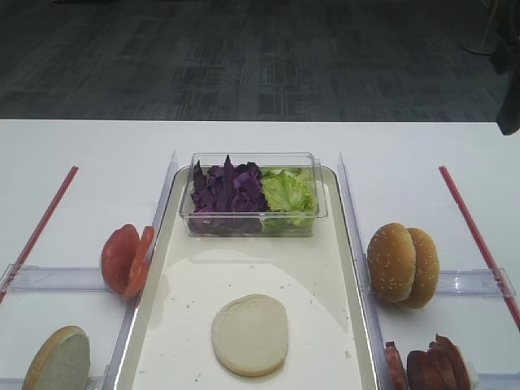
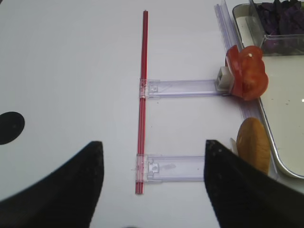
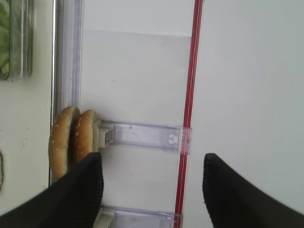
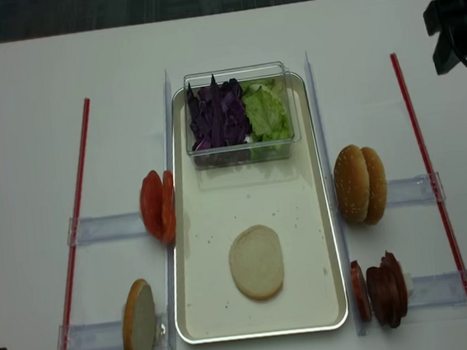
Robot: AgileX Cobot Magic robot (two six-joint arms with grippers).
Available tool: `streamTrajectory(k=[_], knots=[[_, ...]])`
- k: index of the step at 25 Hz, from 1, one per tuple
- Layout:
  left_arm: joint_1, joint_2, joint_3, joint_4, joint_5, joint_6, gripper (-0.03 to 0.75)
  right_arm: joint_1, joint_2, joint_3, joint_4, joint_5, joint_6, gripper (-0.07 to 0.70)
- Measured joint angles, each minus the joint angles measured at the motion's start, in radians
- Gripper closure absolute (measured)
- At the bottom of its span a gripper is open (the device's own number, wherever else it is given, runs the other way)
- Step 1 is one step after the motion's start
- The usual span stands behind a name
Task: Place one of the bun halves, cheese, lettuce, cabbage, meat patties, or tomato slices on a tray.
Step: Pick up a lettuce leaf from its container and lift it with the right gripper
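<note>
Between the right gripper's (image 3: 151, 190) two dark fingers (image 3: 78, 194), spread wide with nothing held, runs a red strip (image 3: 189, 109) over white table (image 3: 251, 71); clear holder rails (image 3: 142, 135) cross just beyond the fingertips. Sesame bun tops (image 3: 71, 140), standing on edge as a pair, sit just past the left-hand finger, at the end of the farther rail.

Left gripper (image 2: 151, 185): fingers (image 2: 61, 185) likewise parted, empty. Another red strip (image 2: 141, 104) lies between them and extends ahead. Tomato slices (image 2: 247, 76) stand upright beyond the right-hand finger; a bun half (image 2: 254, 145) on edge sits just beside that finger's tip, against the tray's rim.

Tray (image 1: 171, 325), metal, centre of table:
- bun base (image 1: 250, 334), flat, cut side up, near end.
- clear tub (image 1: 253, 213), far end, holding purple cabbage (image 1: 226, 191) on one side and lettuce (image 1: 288, 193) on the other.

Meat patties (image 4: 383, 285), upright in a row, stand outside the tray's right edge, near the bun tops.
</note>
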Motion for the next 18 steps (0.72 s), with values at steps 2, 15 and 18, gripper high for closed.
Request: streamTrajectory(k=[2,15,18], knots=[[0.000,0.000,0.000,0.000,0.000,0.000,0.283,0.000,0.049,-0.051,0.002,-0.001,-0.004,0.150],[0.000,0.000,0.000,0.000,0.000,0.000,0.290,0.000,0.358,-0.322,0.002,0.000,-0.004,0.150],[0.000,0.000,0.000,0.000,0.000,0.000,0.291,0.002,0.423,-0.365,-0.010,0.000,-0.004,0.150]])
